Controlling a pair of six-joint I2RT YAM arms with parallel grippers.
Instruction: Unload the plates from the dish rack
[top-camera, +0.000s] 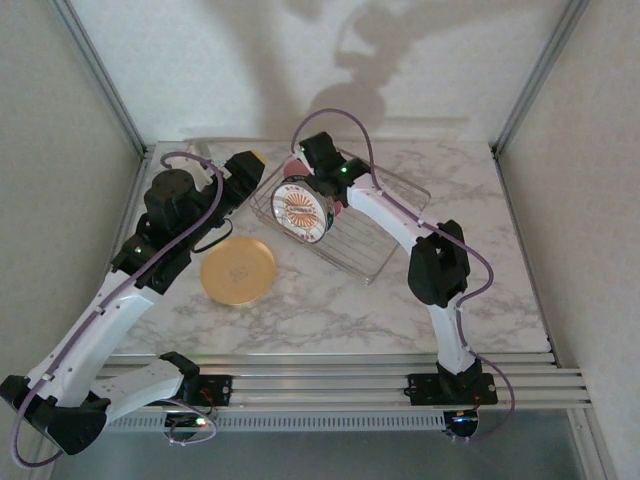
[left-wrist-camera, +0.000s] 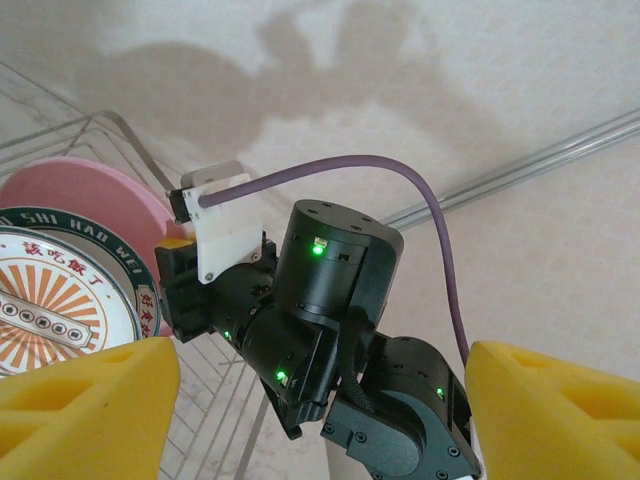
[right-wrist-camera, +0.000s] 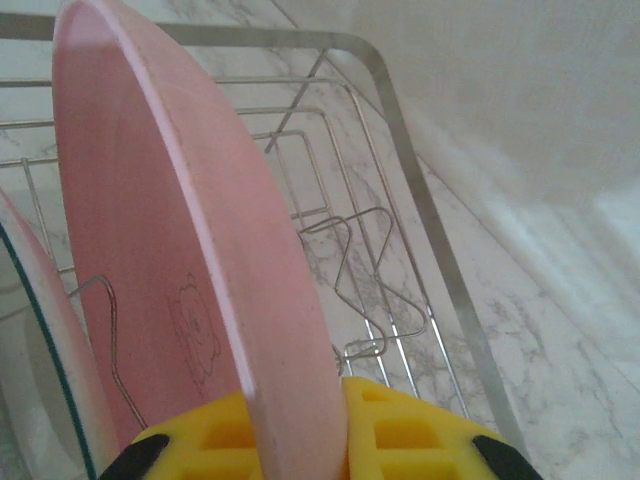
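Note:
The wire dish rack (top-camera: 385, 225) stands at the back middle of the table. In it, a small white plate with an orange sunburst (top-camera: 301, 211) stands on edge, with the pink plate (top-camera: 341, 207) right behind it. My right gripper (top-camera: 311, 168) reaches down onto the pink plate's top rim. In the right wrist view its yellow pads (right-wrist-camera: 440, 430) are shut on the pink plate (right-wrist-camera: 170, 230), which stands upright among the rack's prongs (right-wrist-camera: 365, 250). The orange plate (top-camera: 238, 268) lies flat on the table left of the rack. My left gripper (top-camera: 252, 165) hovers open beside the rack's left end, its fingers (left-wrist-camera: 90, 400) holding nothing.
The enclosure's walls and metal posts close in the table at the back and both sides. The right arm's wrist (left-wrist-camera: 320, 300) is close in front of the left gripper. Bare marble lies right of the rack (top-camera: 470, 200) and in front of it (top-camera: 330, 310).

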